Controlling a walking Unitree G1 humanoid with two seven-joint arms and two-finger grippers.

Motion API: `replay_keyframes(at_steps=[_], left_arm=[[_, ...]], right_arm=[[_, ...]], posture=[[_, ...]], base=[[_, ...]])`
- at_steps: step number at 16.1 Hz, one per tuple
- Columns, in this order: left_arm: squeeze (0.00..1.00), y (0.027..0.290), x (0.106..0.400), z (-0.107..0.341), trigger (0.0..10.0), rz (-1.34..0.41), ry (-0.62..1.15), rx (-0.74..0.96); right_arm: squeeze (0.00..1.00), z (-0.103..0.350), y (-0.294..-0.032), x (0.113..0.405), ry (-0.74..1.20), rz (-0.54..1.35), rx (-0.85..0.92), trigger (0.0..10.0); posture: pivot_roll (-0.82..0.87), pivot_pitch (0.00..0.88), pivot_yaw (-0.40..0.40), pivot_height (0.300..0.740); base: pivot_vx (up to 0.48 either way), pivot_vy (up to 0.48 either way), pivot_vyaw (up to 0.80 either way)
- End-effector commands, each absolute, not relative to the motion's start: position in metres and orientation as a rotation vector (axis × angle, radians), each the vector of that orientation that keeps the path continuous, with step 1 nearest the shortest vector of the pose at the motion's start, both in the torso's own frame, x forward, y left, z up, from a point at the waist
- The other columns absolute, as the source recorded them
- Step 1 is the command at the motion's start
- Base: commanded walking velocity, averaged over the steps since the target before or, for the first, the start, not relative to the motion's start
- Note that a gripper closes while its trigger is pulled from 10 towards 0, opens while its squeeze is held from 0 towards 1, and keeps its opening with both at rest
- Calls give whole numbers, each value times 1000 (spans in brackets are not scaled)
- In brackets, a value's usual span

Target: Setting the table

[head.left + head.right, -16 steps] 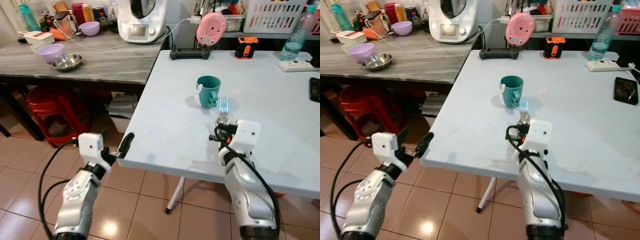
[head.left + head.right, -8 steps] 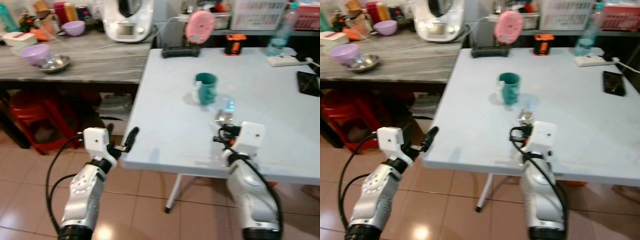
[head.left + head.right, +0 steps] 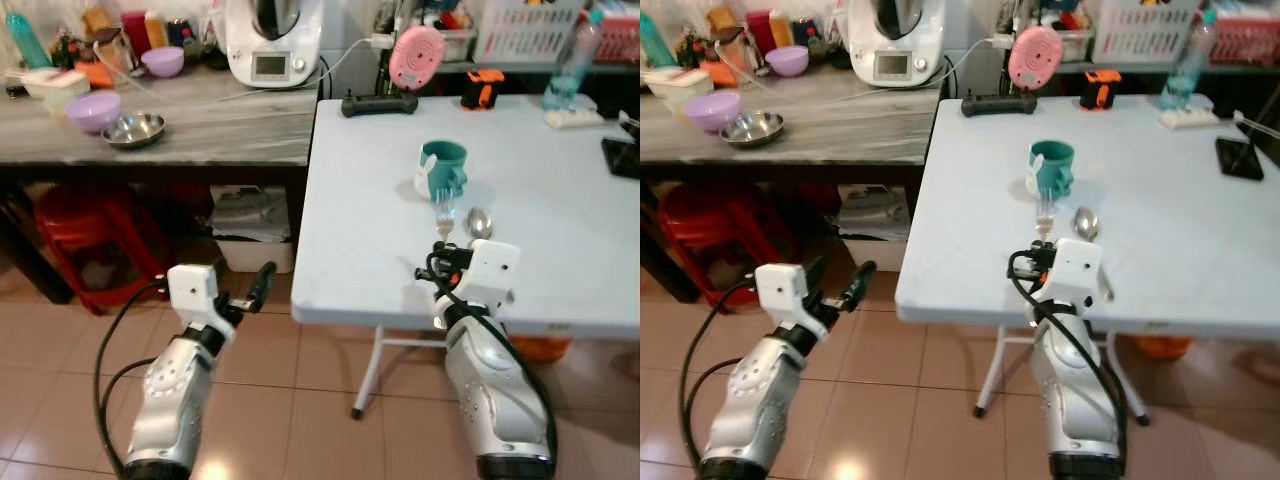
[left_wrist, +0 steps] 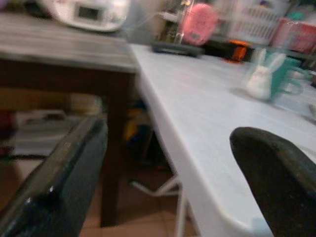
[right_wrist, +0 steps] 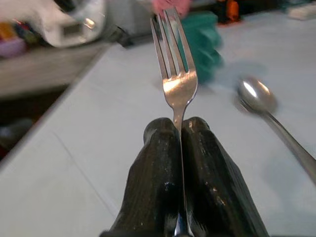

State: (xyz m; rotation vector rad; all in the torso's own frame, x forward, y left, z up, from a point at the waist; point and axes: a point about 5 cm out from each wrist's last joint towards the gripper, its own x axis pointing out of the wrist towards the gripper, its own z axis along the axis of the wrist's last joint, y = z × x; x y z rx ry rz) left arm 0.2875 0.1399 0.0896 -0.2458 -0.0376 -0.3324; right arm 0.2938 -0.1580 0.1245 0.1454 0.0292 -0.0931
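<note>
Left gripper [image 3: 262, 282] hangs off the near left corner of the white table [image 3: 560, 190], slightly above the level of the top, with its two black fingers [image 4: 64, 173] spread apart and nothing between them. You can treat this arm as idle; the tabletop edge lies just to its right.

Moving right, note the right gripper [image 5: 180, 148]: its fingers are pressed together on the handle of a fork [image 5: 173, 64], tines pointing away from the robot toward the far side of the table. The fork's long axis runs near-to-far, roughly in line with the teal mug [image 3: 443, 170], which stands farther along that same line. The gripper sits over the near edge strip of the table, so you have tabletop under the tines but only a short margin behind the handle.

Just to the right of the fork, a spoon [image 3: 479, 223] lies flat on the table, bowl toward the far side, its handle running back toward the near edge beside the gripper. Fork and spoon are near each other but apart.

For the set-down, you should judge the open patch left of the spoon and nearer than the mug as the likely target. The right arm is the nearer one and already carries the piece. Wide bare surface extends to the right; a phone [image 3: 622, 158] lies well apart at the right edge.
</note>
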Motion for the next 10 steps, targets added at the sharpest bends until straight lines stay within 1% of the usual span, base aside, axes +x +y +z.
replay_keyframes(at_steps=[1,10], left_arm=[[0,149,288,91,10000,-307,-41,-222],[0,155,292,94,10000,-269,-58,-206]], right_arm=[[0,126,-154,294,19,-79,163,10000],[0,126,-154,295,9,-76,164,10000]], posture=[[-112,0,80,740],[-101,0,74,740]], base=[[0,420,0],[0,438,0]])
